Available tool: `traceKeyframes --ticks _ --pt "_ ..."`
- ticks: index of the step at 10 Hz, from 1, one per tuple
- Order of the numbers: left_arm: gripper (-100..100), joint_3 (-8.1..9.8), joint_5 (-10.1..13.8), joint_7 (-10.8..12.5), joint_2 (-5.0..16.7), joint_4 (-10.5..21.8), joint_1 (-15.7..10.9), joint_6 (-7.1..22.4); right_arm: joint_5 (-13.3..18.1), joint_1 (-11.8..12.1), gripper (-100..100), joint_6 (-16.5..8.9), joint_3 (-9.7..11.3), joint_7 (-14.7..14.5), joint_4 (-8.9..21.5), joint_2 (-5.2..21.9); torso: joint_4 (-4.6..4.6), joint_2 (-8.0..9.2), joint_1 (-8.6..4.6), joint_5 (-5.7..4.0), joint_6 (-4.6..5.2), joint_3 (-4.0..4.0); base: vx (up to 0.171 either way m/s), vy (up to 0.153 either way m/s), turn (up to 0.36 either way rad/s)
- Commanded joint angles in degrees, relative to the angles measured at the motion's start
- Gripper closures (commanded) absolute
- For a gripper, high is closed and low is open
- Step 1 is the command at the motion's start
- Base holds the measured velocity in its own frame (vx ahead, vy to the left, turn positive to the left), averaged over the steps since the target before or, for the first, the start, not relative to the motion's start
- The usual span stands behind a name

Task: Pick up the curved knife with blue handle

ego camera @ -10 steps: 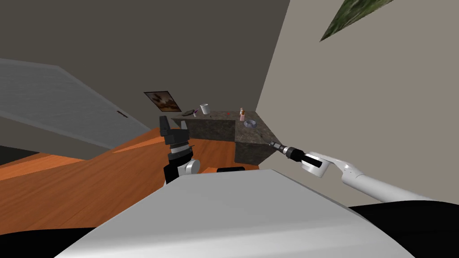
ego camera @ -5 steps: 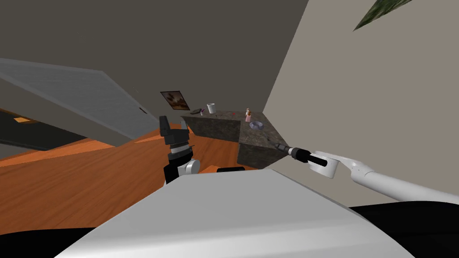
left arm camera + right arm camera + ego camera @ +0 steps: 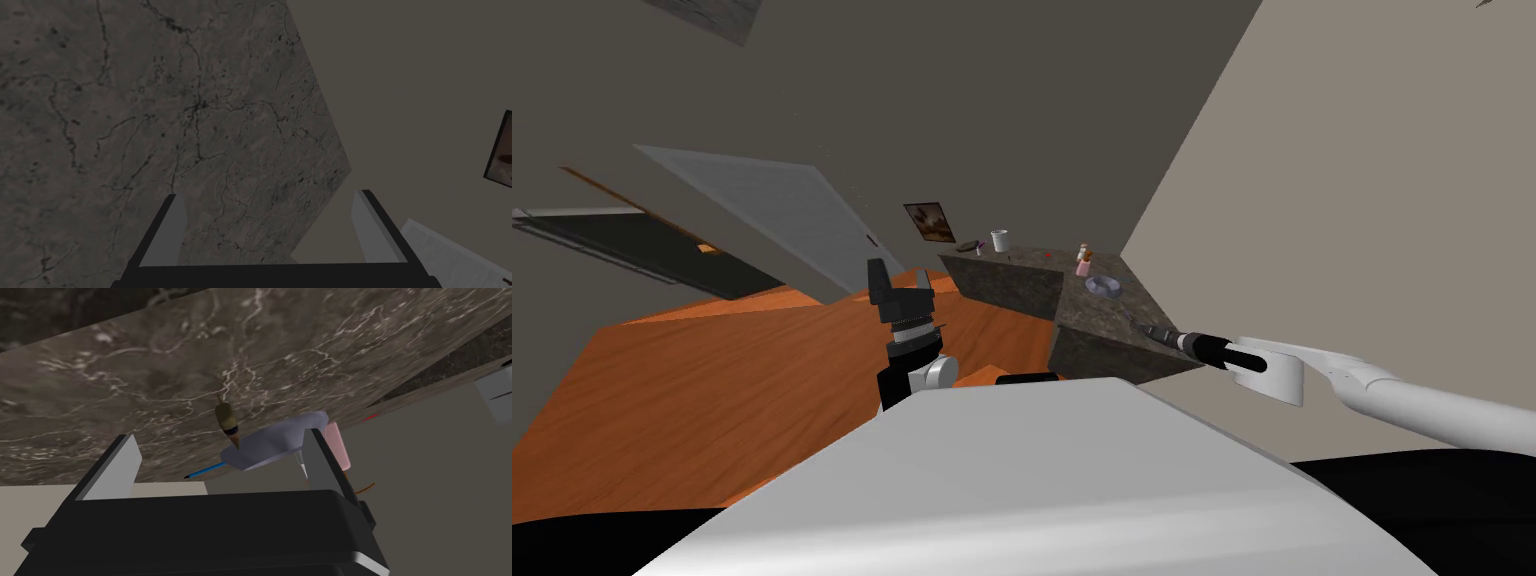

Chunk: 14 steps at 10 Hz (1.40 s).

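**Right gripper open at the counter edge, knife not yet grasped**

Right arm: stretched out to the near corner of the dark marbled counter (image 3: 300, 348). The right gripper (image 3: 220, 436) is released. Its fingers (image 3: 122, 463) stand wide apart, about a third of the wrist picture's width. Nothing sits between them, and I see no contact with the counter or anything on it.

Knife (image 3: 206, 470): only a thin blue handle with a dark end shows. It lies on the countertop close to the edge nearest the gripper, beyond the fingertips and in line with the gap between them. The other end runs in beside a pale grey bowl (image 3: 270, 443). I cannot make out the blade or its curve.

Neighbours on the counter:
- A small brown brush-like thing (image 3: 226, 419) lies just beside the bowl, on the same side as the knife.
- A pink item (image 3: 336, 443) is partly hidden behind the right-hand finger, touching or almost touching the bowl. I cannot tell which.
- A white cup (image 3: 1000, 240) stands well apart, at the far end of the counter.

Left arm: folded up in front of the chest, above the orange wooden floor (image 3: 712, 380). The left gripper (image 3: 267, 195) is also spread open and holds nothing. It faces the marbled ceiling.
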<state>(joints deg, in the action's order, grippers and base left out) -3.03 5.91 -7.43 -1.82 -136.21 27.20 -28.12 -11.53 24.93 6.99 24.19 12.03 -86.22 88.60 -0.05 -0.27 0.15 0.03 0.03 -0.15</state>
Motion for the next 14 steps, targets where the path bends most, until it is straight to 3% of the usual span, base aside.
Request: traceKeyframes --ticks 1,4,5,6,7,9,10,11,12,14 --pt "0 0.0 0.0 0.0 0.0 0.0 0.0 0.0 0.1 -0.4 -100 -2.2 1.1 -0.2 -0.3 0.2 0.0 0.0 0.0 0.0 0.0 0.0 0.047 0.013 0.116" --pt "0 0.0 0.0 0.0 0.0 0.0 0.0 0.0 0.0 -0.7 -100 -6.5 5.4 0.6 1.7 2.9 0.02 0.08 -0.02 -0.01 0.0 0.04 0.041 0.02 0.25" --pt "0 0.0 0.0 0.0 0.0 0.0 0.0 0.0 0.0 -0.7 -100 -6.5 5.4 0.6 1.7 2.9 0.01 0.04 -0.02 -0.01 0.01 0.02 0.04 0.003 0.062" --pt "0 0.01 0.0 0.0 0.0 0.0 0.0 0.0 -0.1 -0.7 -100 -8.9 7.8 0.9 2.7 4.0 0.03 0.11 -0.06 -0.02 0.09 0.06 0.051 0.014 0.29" --pt "0 0.0 0.0 0.0 0.0 0.0 0.0 0.0 -0.1 -0.7 -100 -9.8 8.8 1.0 3.0 4.4 0.02 0.06 -0.05 -0.02 -0.01 0.04 0.059 0.013 0.295" --pt "0 0.01 0.0 0.0 0.0 0.0 0.0 0.0 -0.1 -0.8 -100 -11.7 10.7 1.3 3.5 4.8 0.02 0.11 -0.05 -0.02 0.08 0.05 0.036 0.007 0.124" --pt "0 0.01 0.0 0.0 0.0 0.0 0.0 0.0 -0.4 -2.2 -100 -10.8 11.4 1.1 3.9 4.7 0.03 0.14 -0.06 -0.02 0.06 0.08 0.011 0.001 0.027" --pt "0 0.01 0.0 0.0 0.0 0.0 0.0 0.0 -0.4 -2.3 0 -11.0 11.6 1.2 3.9 4.7 0.05 0.22 -0.06 -0.03 0.1 0.12 0.0 0.0 0.0" --pt "0 0.01 0.0 0.0 0.0 0.0 0.0 0.0 0.1 -2.3 -100 -11.0 11.5 0.6 5.2 3.0 0.07 0.28 -0.06 -0.02 0.1 0.16 0.0 -0.007 0.038" --pt "0 0.01 0.0 0.0 0.0 0.0 0.0 0.0 0.8 -2.5 -100 -10.9 11.4 -0.1 6.7 0.8 0.08 0.34 -0.12 -0.05 0.1 0.2 -0.008 -0.009 0.028"
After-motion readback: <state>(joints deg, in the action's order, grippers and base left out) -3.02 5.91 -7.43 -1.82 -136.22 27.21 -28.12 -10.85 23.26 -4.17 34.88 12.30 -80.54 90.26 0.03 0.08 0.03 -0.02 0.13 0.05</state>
